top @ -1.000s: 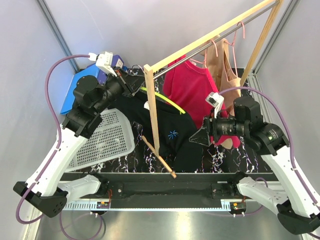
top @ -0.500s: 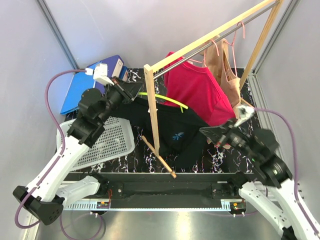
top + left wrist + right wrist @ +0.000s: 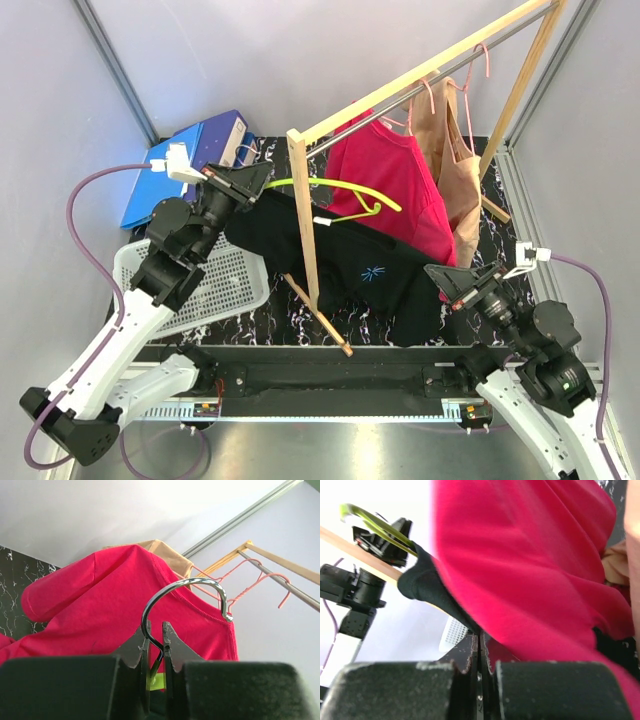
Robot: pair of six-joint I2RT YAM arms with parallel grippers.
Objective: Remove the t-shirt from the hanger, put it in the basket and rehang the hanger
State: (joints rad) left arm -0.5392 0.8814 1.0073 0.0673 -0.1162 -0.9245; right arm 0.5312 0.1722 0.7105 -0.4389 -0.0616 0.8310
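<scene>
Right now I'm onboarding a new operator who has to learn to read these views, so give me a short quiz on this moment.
1. Multiple choice: what are the left arm's jaws shut on?
A) the hanger's metal hook
B) the white basket
C) the red shirt
2. True or false: that hook sits on the wooden rail.
3. Short answer: which garment do the right arm's jaws grip?

Key
1. A
2. False. The hook is free in the air, clamped at its neck.
3. The black t-shirt.
</scene>
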